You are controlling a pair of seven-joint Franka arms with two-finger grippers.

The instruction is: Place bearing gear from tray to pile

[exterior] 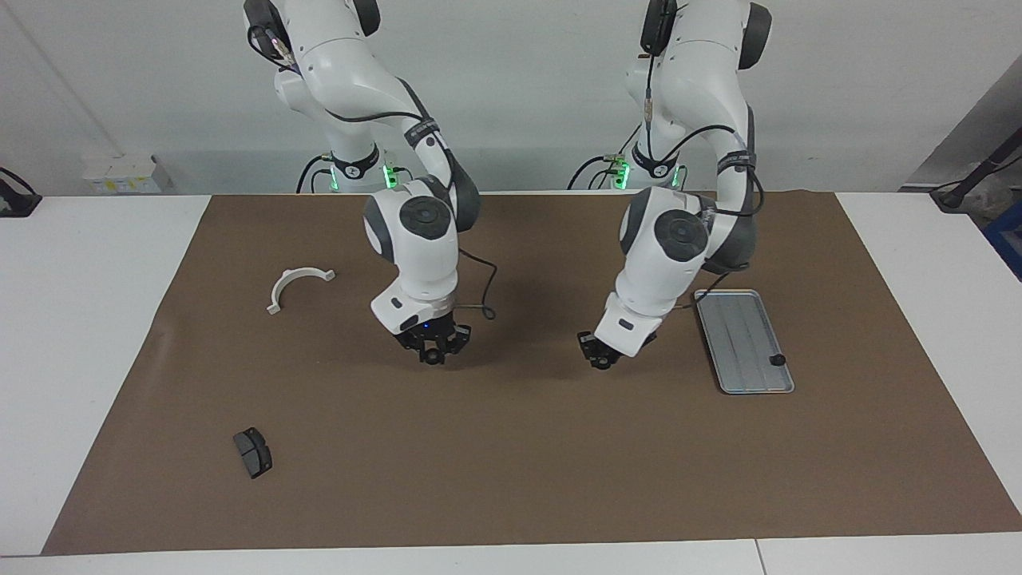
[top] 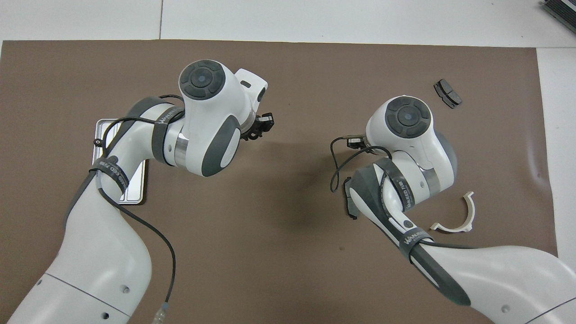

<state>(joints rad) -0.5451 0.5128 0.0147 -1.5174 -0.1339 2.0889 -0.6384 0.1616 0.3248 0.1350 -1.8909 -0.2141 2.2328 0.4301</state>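
The silver-grey ridged tray [exterior: 742,339] lies on the brown mat toward the left arm's end; in the overhead view the tray [top: 102,128] is partly under the left arm. One small black bearing gear [exterior: 776,360] sits in the tray by its rim, and also shows in the overhead view [top: 97,142]. The pile's parts lie toward the right arm's end: a white semicircular bracket [exterior: 297,286] and two dark grey brake pads [exterior: 252,451]. My left gripper [exterior: 600,358] hangs over bare mat beside the tray. My right gripper [exterior: 432,350] hangs over bare mat mid-table, between the tray and the bracket.
The brown mat [exterior: 511,463] covers most of the white table. The bracket [top: 454,216] lies close beside the right arm in the overhead view, and one brake pad [top: 447,93] is farther from the robots. A loose cable [top: 335,166] hangs by the right wrist.
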